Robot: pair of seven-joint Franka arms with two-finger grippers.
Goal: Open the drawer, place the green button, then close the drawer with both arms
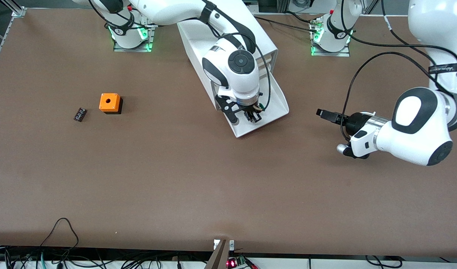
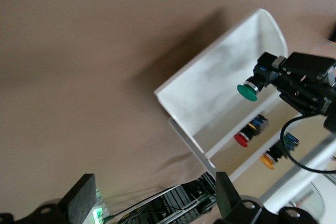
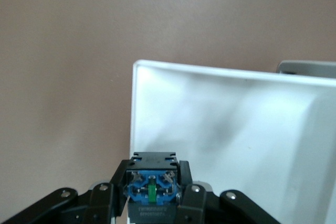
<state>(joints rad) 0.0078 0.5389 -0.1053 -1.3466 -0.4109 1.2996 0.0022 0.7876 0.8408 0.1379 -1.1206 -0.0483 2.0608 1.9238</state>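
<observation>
Standing pulled out of the cabinet (image 1: 228, 37) toward the front camera: the drawer (image 1: 279, 101). Hanging over it, clamped in the right gripper (image 1: 251, 116): the button (image 2: 251, 88). Hovering over the table (image 1: 213, 186) toward the left arm's end, fingers spread: the left gripper (image 1: 324, 114).

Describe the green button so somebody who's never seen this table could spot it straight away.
Find the large white cabinet mid-table, with its lowest drawer pulled open toward the front camera. Over that drawer the right gripper holds the button. Its cap is green, unlike the red and yellow buttons in the drawers above.
</observation>
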